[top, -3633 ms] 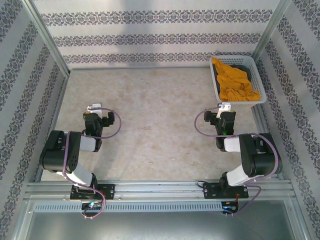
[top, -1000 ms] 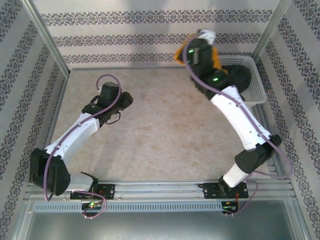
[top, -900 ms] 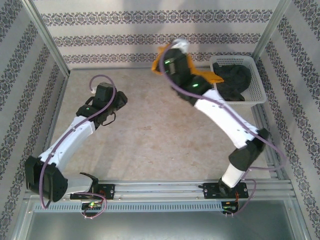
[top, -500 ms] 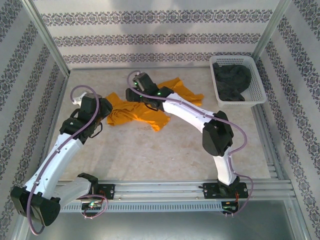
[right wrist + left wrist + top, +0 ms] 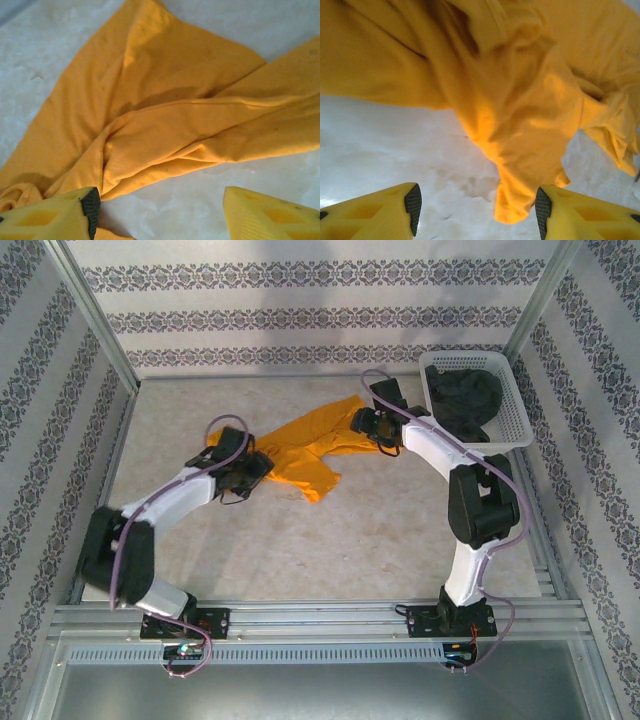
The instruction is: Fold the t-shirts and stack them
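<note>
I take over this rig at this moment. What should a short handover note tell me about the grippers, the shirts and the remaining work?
Left gripper: open, empty, low over the left end of the mustard-orange t-shirt.
Right gripper: open, empty, over its right end.
The shirt lies crumpled on the table.
Dark grey t-shirt: bundled in the white basket, far right corner.
Done: orange shirt is out of the basket.
Left: flatten and fold it, take out and fold the grey one, stack both.
</note>
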Action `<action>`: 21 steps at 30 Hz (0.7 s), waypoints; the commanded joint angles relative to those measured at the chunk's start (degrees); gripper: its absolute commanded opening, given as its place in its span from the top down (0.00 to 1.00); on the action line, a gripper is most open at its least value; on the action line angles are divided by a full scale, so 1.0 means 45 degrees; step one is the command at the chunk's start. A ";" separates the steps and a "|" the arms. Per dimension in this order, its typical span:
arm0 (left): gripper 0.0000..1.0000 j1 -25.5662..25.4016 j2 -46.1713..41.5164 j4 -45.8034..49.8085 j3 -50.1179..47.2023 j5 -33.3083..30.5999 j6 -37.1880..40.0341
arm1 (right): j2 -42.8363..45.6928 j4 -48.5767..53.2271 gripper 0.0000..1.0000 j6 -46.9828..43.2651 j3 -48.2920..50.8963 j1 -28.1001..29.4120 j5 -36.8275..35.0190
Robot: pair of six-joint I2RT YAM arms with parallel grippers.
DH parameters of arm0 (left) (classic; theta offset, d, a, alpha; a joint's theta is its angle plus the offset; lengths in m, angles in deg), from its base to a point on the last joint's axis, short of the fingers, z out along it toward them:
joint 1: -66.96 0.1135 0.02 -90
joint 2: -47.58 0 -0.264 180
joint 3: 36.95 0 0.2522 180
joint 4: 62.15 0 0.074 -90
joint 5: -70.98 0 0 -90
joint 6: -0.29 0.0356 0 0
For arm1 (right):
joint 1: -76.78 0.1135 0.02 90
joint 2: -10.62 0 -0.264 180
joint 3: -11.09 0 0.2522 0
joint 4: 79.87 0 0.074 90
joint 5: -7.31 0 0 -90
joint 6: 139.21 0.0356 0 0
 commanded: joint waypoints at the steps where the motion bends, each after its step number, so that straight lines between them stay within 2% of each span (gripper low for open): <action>1: 0.38 -0.0533 0.1577 -0.1311 0.0972 0.0880 -0.1198 | -0.0858 0.0343 0.34 0.0425 -0.0260 -0.0284 0.0988; 4: 0.39 -0.0581 0.2655 -0.1710 0.1095 0.0631 -0.1555 | -0.1755 0.0734 0.33 0.0388 -0.0979 -0.0355 0.1098; 6: 0.44 -0.0572 0.3087 -0.2006 0.1141 0.0323 -0.1598 | -0.2261 0.1131 0.33 0.0372 -0.1422 -0.0332 0.0841; 8: 0.62 -0.0540 0.3384 -0.2451 0.1162 0.0144 -0.1615 | -0.2679 0.1301 0.34 0.0468 -0.1635 -0.0382 0.0582; 10: 0.89 -0.0418 0.3568 -0.2431 0.1164 -0.0131 -0.1595 | -0.3095 0.1405 0.34 0.0520 -0.1829 -0.0434 0.0389; 11: 0.99 -0.0312 0.3540 -0.2280 0.1106 -0.0281 -0.1564 | -0.3286 0.1450 0.37 0.0500 -0.1968 -0.0473 0.0347; 13: 1.00 0.0067 0.3243 -0.2004 0.0675 -0.0465 -0.1544 | -0.3715 0.1758 0.52 0.0395 -0.2322 -0.0542 0.0447; 14: 1.00 0.0257 0.2962 -0.2040 0.0325 -0.0490 -0.1519 | -0.3854 0.1935 0.62 0.0356 -0.2456 -0.0595 0.0511; 16: 1.00 0.0775 0.2142 -0.2054 -0.0587 -0.0526 -0.1361 | -0.3892 0.2348 0.89 0.0270 -0.2572 -0.0632 0.0619; 17: 1.00 0.1023 0.1785 -0.1973 -0.0973 -0.0507 -0.1238 | -0.3771 0.2438 0.97 0.0232 -0.2454 -0.0598 0.0614; 18: 1.00 0.1345 0.1255 -0.1892 -0.1443 -0.0456 -0.1121 | -0.3533 0.2579 1.00 0.0217 -0.2247 -0.0527 0.0540; 21: 1.00 0.2128 -0.0237 -0.1987 -0.2751 -0.0046 -0.0709 | -0.2447 0.2760 1.00 0.0224 -0.1082 -0.0208 0.0316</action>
